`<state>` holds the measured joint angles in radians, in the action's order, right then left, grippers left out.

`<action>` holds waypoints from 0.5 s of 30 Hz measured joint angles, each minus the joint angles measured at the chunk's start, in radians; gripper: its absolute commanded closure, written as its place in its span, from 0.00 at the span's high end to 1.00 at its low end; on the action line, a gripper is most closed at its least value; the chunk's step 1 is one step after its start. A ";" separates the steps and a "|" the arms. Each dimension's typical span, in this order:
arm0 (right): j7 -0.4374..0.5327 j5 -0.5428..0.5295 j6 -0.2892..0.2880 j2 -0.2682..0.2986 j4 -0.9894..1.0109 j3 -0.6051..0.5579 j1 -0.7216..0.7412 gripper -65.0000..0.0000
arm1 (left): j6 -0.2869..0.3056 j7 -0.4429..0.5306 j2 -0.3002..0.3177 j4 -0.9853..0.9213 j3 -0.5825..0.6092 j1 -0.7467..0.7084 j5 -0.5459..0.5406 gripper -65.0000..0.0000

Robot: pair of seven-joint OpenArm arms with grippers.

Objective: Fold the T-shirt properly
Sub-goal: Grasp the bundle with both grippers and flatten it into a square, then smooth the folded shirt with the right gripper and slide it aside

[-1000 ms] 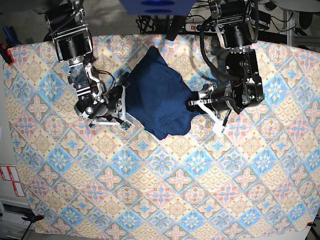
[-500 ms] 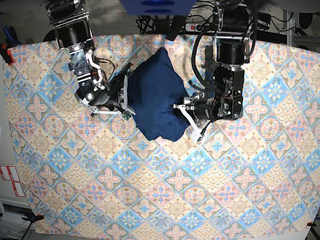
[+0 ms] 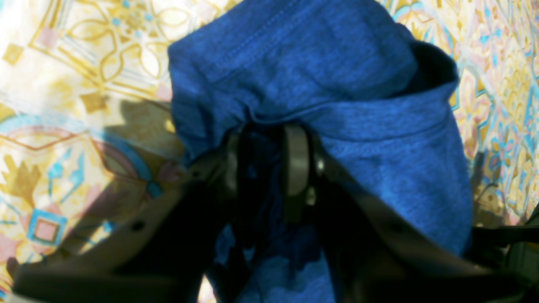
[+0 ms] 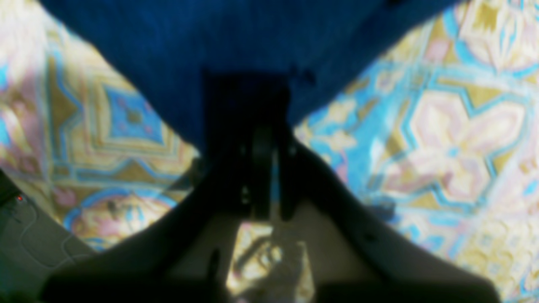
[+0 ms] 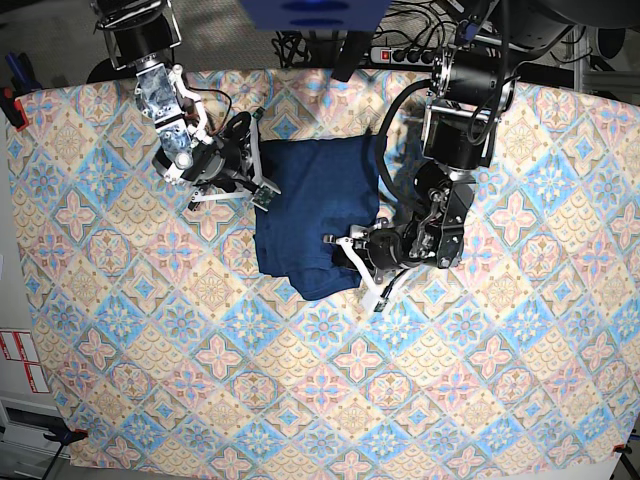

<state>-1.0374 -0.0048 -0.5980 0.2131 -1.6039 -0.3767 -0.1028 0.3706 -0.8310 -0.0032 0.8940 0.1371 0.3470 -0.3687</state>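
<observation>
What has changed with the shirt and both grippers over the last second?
In the base view, the shirt turned clockwise. The left gripper moved left and down; the right gripper moved up and right. Both still grip the shirt, with no visible release or new hold.

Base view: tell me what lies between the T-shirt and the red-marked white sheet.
Just the patterned covering lies between the T-shirt and the sheet, as the base view shows.

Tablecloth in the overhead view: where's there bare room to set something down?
Bare cloth lies below the navy shirt, toward the bottom edge. It's crowded beside the shirt, where the left gripper and right gripper reach it.
</observation>
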 measured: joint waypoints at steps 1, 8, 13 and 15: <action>-0.002 0.001 0.000 0.001 -0.020 0.006 -0.001 0.04 | 0.000 -0.002 0.001 0.002 -0.003 0.000 -0.002 0.20; 0.003 0.002 0.000 0.000 -0.235 0.038 0.012 0.04 | -0.013 -0.122 0.090 0.310 -0.103 -0.154 0.023 0.20; -0.010 -0.103 0.001 -0.059 -0.245 -0.037 0.020 0.04 | -0.028 -0.201 0.120 0.509 -0.369 -0.280 0.054 0.20; -0.003 -0.183 -0.009 -0.087 -0.237 -0.080 0.056 0.04 | -0.024 -0.206 0.117 0.549 -0.437 -0.309 0.037 0.20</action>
<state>-1.0405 -0.1875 -0.6071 0.1265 -1.8412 -0.4572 -0.0471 0.3470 -1.0367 0.1143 1.4429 -0.3000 0.0376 -0.3321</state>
